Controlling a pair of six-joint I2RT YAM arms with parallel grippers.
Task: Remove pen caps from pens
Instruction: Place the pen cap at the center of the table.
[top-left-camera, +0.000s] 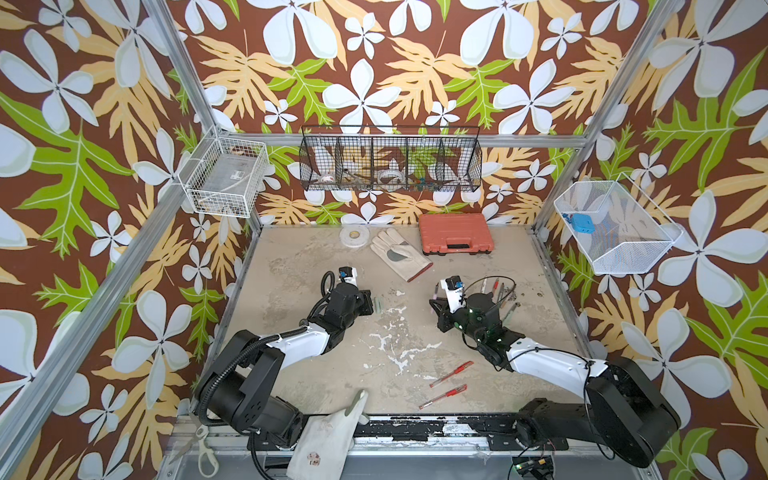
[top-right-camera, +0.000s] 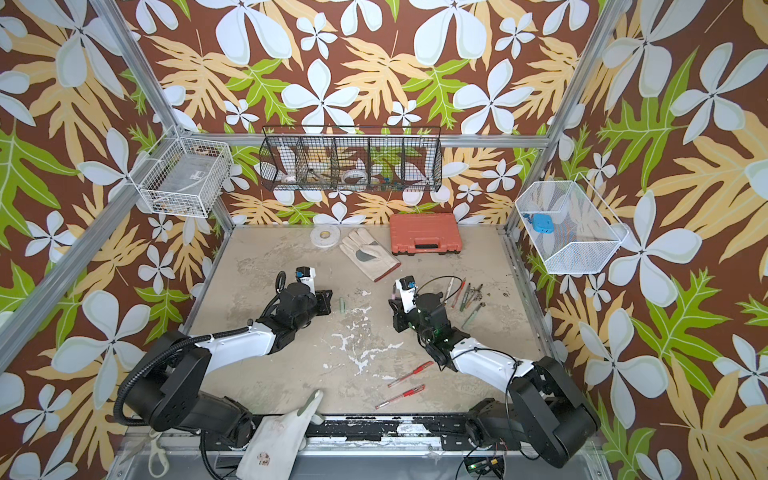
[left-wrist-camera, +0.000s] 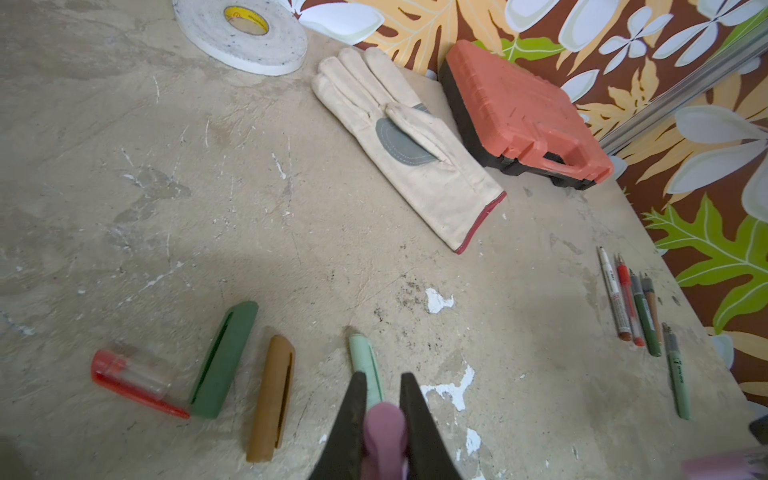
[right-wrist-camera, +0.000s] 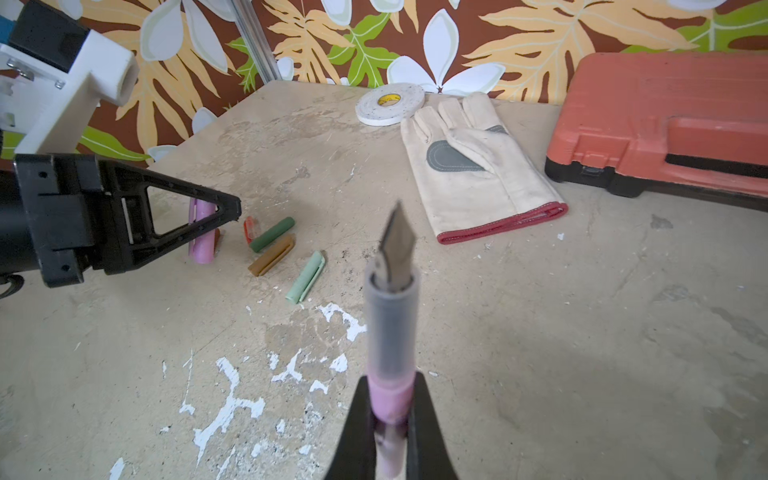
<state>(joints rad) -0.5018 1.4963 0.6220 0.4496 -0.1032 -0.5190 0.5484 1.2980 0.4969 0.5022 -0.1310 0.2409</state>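
We see the whole worn beige table (top-left-camera: 340, 374) from high above; wrist cameras skim low, sharing the cream fabric glove (left-wrist-camera: 432, 183).

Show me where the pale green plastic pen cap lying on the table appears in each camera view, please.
Top view: the pale green plastic pen cap, near the picture's centre.
Top view: same table spot, slightly left of the picture's centre.
Left wrist view: low centre of the picture, partly behind the left tool.
Right wrist view: left of the picture's centre, beside a brown plastic pen cap.
Shared landmark: the cream fabric glove with a grey patch.
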